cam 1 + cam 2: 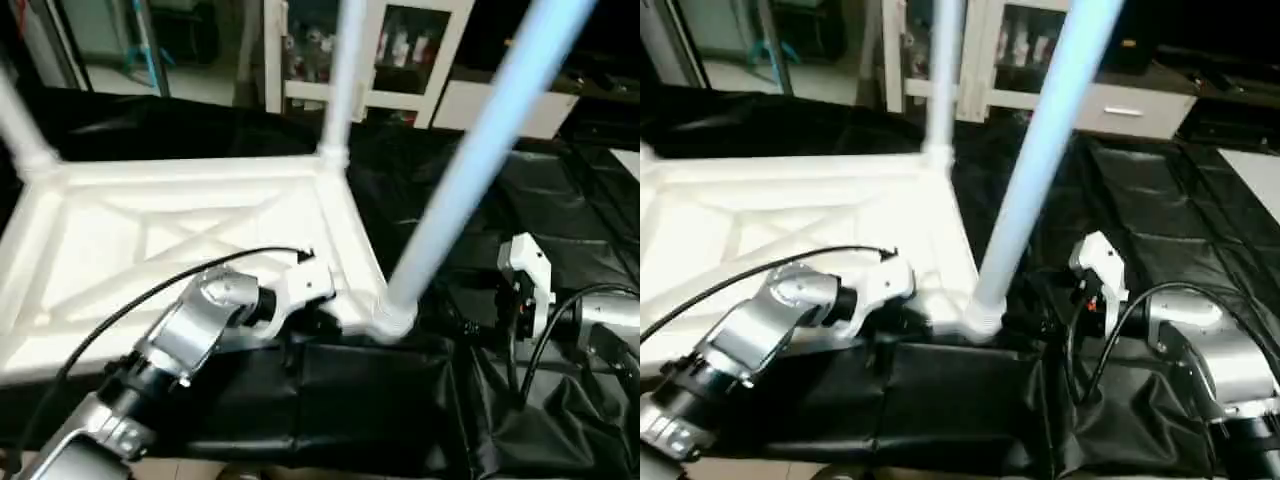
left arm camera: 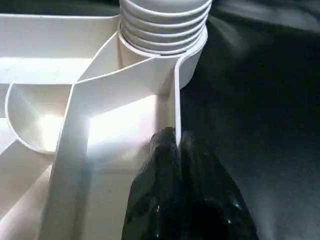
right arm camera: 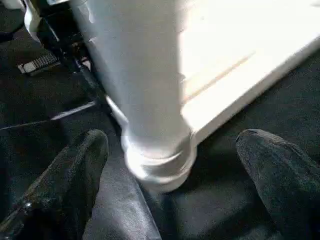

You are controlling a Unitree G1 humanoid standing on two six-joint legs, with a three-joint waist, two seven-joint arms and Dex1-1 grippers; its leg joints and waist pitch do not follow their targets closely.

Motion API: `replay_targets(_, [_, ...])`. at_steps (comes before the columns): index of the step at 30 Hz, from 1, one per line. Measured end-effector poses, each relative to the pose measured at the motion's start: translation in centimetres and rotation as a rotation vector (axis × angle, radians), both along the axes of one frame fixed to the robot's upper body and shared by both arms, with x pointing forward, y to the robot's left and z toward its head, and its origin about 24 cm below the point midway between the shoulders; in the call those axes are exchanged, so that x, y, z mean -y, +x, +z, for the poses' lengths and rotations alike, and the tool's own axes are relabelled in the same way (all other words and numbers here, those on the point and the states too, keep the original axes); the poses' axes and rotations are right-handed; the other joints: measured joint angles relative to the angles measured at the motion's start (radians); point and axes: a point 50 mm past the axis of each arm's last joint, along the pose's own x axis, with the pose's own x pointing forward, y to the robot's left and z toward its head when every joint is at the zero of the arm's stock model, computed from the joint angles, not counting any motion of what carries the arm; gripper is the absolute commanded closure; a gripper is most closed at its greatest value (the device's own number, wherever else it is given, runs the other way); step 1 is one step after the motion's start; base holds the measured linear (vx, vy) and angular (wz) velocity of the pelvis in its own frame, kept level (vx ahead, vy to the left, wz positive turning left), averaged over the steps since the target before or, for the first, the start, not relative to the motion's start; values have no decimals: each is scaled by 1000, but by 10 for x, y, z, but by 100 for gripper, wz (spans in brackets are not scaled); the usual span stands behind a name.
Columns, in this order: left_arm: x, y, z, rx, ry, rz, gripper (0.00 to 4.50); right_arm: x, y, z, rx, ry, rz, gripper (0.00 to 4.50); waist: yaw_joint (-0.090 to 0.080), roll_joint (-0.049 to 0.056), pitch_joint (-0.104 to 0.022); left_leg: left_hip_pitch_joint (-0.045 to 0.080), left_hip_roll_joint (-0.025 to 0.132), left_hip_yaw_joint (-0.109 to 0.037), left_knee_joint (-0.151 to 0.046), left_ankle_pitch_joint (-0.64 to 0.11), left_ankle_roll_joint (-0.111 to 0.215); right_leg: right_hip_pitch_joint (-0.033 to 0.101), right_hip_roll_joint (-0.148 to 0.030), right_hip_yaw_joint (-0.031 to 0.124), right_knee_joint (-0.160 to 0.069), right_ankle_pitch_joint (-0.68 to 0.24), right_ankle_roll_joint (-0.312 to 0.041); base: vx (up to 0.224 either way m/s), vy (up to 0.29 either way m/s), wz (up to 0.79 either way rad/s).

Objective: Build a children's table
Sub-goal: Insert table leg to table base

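The children's table lies upside down on the black-draped worktable, its white ribbed top (image 1: 180, 230) facing up. Legs stand in three corner sockets: far left (image 1: 20, 130), far right (image 1: 345, 70) and near right (image 1: 470, 170). My left gripper (image 2: 175, 137) is shut on the top's thin side rim (image 2: 176, 100), just short of the near-right socket (image 2: 165, 30). My right gripper (image 3: 172, 142) is open. Its black fingers (image 3: 75, 170) are still short of the near-right leg's base (image 3: 160, 160), to the right of it and apart from it.
The black cloth (image 1: 560, 200) covers the worktable to the right of the top and along the front edge. A flat white board (image 1: 628, 160) shows at the far right. White shelving (image 1: 400, 60) and a drawer unit (image 1: 1130, 110) stand behind.
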Motion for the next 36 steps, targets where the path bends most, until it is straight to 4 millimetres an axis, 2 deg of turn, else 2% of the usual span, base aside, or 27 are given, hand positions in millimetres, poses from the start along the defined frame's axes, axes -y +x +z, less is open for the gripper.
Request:
replay_targets(7, [-4,-13,1,-49,40,-79,450,-8,-6,-7,-59,-19,119,4,2,-1,0,4,0,0,2,0,0,5,-1,0,0,0,0,0,0,0])
replay_targets(10, [-3,-15,0,-58,46,-89,450,-13,-7,-9,-73,-32,154,4,1,-1,0,8,0,0,2,0,0,9,-1,0,0,0,1,0,0,0])
replay_targets(17, [-3,-16,1,-62,49,-93,450,-28,-4,-10,-40,-26,218,4,3,-1,0,8,0,0,2,0,0,9,-1,0,0,0,1,0,0,0])
replay_targets(23, [-3,-16,1,-63,50,-93,450,-39,-3,-18,-9,-58,260,4,2,-1,-1,8,0,0,2,0,0,9,-1,0,0,0,1,0,0,0])
replay_targets(24, [-3,-16,1,-63,51,-92,450,-41,-3,-20,-8,-69,270,30,2,-1,-1,8,0,0,2,0,0,9,-1,0,0,0,1,0,0,0])
replay_targets(33, [-2,-15,0,-58,51,-86,450,-50,0,-28,6,-81,311,88,1,-2,-1,8,0,0,3,0,0,10,-1,0,1,0,0,0,0,0])
replay_targets(34, [-2,-15,0,-57,51,-85,450,-50,0,-28,10,-81,311,115,1,-2,-1,8,0,0,4,0,0,10,-1,0,1,0,0,0,0,0])
replay_targets(36, [-2,-15,0,-54,51,-82,450,-50,-1,-28,10,-80,315,126,0,-2,-1,8,0,0,4,0,0,10,-1,0,1,0,0,0,0,0])
